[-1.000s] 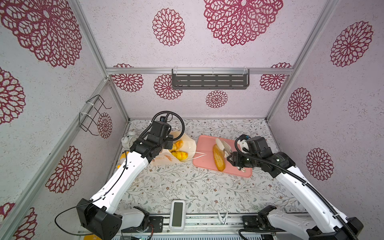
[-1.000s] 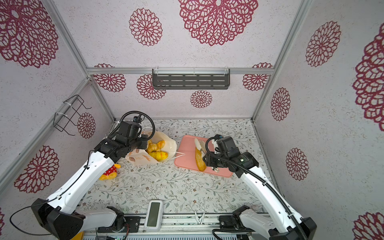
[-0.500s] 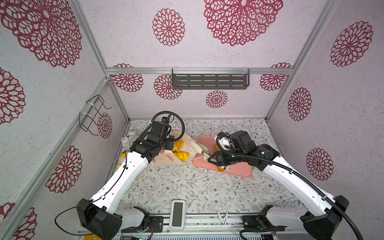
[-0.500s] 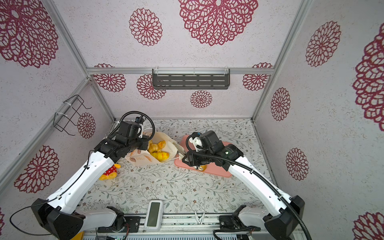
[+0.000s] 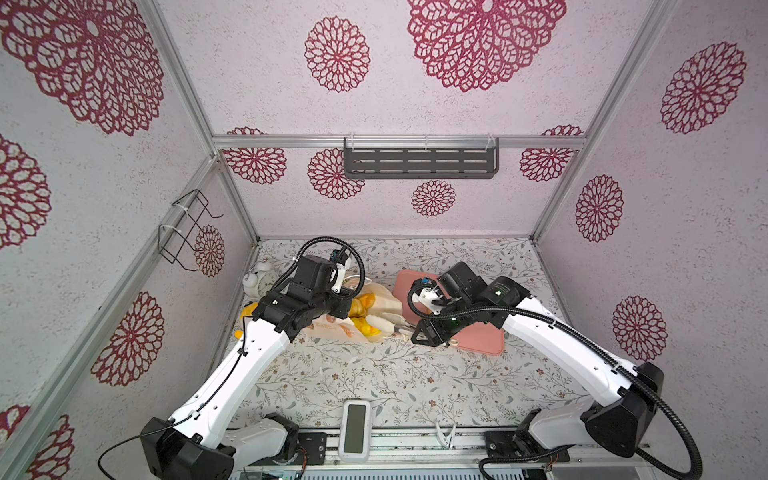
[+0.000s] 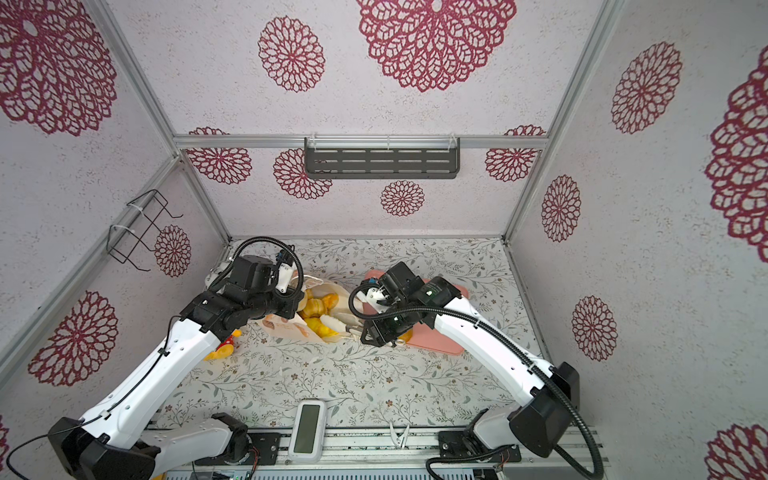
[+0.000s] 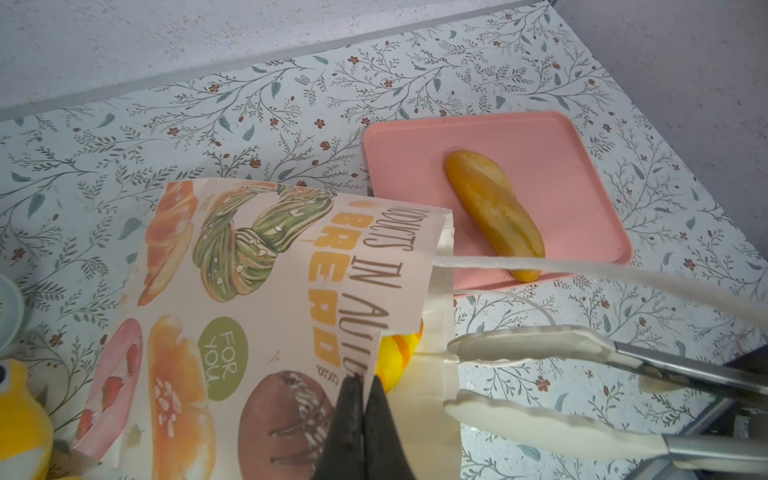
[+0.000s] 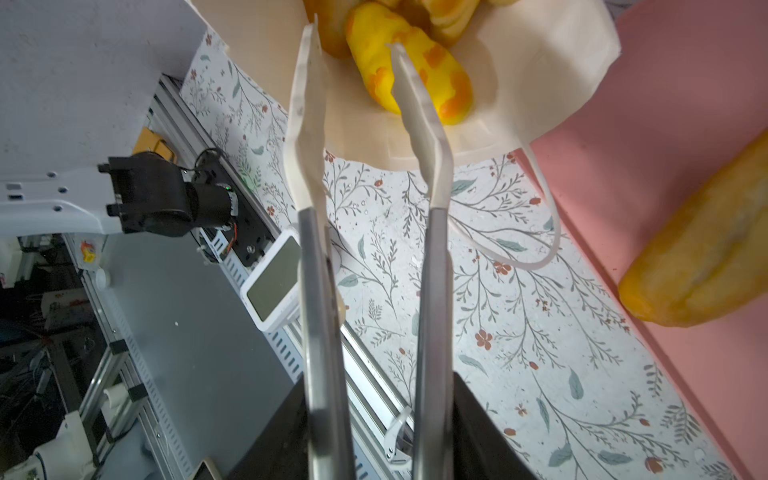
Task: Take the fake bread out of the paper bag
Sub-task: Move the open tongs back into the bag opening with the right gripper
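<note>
**Tongs poised at the mouth of the bread bag**

The left claw (image 7: 362, 384) is pinched tight on the printed edge of the cream-white paper carrier bag (image 7: 249, 291), which lies on its side on the floral-patterned bench (image 7: 249, 104). The right claw (image 8: 378, 432) grips steel tongs with cream silicone tips (image 8: 432, 249). The tips stand apart at the bag's mouth, one crossing in front of a glossy yellow-orange toy roll (image 8: 453, 91). More toy breads (image 5: 362, 302) sit inside. A long golden-brown toy baguette (image 7: 494, 208) lies on the flat pink tray (image 7: 573, 166) beside the bag.
</note>
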`<state>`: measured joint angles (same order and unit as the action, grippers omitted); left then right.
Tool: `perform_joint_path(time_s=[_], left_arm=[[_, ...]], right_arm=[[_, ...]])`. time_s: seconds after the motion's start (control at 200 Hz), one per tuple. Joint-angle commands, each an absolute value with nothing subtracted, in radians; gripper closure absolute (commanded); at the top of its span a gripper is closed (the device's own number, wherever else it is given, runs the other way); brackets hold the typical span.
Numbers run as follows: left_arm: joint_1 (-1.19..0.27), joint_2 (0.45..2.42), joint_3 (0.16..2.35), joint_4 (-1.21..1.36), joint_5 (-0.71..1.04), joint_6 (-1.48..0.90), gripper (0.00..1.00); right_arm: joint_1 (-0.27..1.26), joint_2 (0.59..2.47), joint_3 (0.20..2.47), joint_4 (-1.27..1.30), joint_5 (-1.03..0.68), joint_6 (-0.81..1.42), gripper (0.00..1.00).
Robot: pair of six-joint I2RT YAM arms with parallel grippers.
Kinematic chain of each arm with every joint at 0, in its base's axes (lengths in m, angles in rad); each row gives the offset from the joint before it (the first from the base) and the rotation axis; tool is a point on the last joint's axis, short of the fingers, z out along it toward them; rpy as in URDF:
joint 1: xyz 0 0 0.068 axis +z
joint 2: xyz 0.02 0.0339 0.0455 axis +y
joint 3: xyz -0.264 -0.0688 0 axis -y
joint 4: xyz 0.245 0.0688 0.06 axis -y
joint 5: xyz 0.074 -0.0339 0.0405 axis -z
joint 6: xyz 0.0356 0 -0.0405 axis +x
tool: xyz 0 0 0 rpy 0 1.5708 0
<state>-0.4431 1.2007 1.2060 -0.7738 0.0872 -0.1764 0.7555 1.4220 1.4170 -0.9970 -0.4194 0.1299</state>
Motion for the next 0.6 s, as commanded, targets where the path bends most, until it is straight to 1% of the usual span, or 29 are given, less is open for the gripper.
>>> perform_joint_path(time_s=[0.0,0.26,0.41,0.59], left_arm=[[-0.454,1.187,1.203,-0.779,0.164,-0.160,1.00],[-0.470,1.186,1.198,-0.787,0.167,-0.170,1.00],[-0.477,1.188,1.205,-0.784,0.164,-0.167,1.00],[-0.480,1.195,1.216,-0.788,0.154,-0.161,1.00]], right_arm=[[0.760,1.434,1.461,-1.069,-0.380,0.006,0.51],[0.764,1.495,1.478,-1.060,-0.329,-0.029,0.50],[0.765,1.536,1.511,-1.068,-0.263,-0.067,0.49],[0.779,1.583,1.542,-1.067,-0.228,-0.106,0.47]])
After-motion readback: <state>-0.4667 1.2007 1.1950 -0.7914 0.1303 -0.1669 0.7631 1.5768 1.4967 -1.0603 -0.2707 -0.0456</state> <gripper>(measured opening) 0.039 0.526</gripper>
